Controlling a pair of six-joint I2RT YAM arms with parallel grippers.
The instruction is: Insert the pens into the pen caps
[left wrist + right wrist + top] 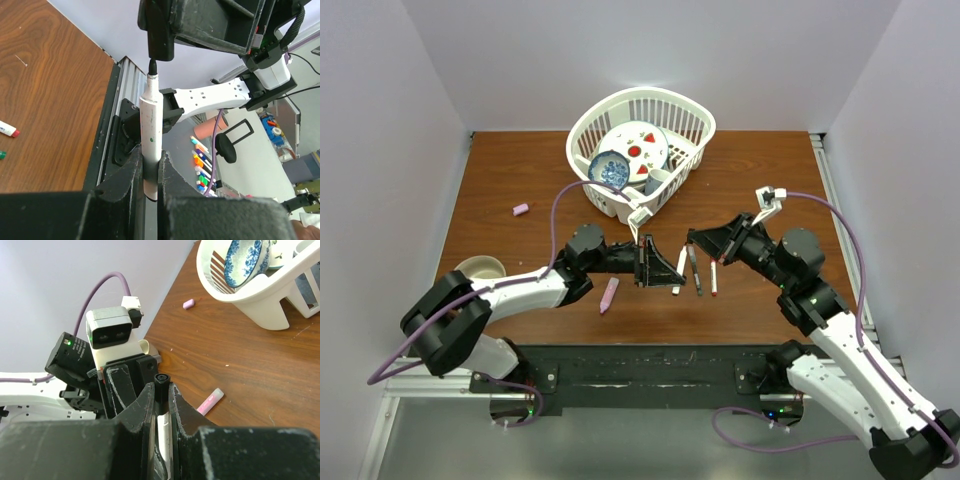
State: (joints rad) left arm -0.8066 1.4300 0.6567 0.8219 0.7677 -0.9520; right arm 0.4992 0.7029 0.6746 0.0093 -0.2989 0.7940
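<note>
Our left pincer (150, 164) squeezes a white pen (150, 120) and holds it up off the surface (50, 75), tip aimed at the black cap (161, 378). We grip that cap in our right pincer (161, 390) so both line up to push together.

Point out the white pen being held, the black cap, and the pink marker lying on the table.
white pen (150, 125): left wrist view, middle of the barrel.
black cap (161, 379): right wrist view, its round end.
pink marker (609, 294): top external view, middle of its body.
</note>
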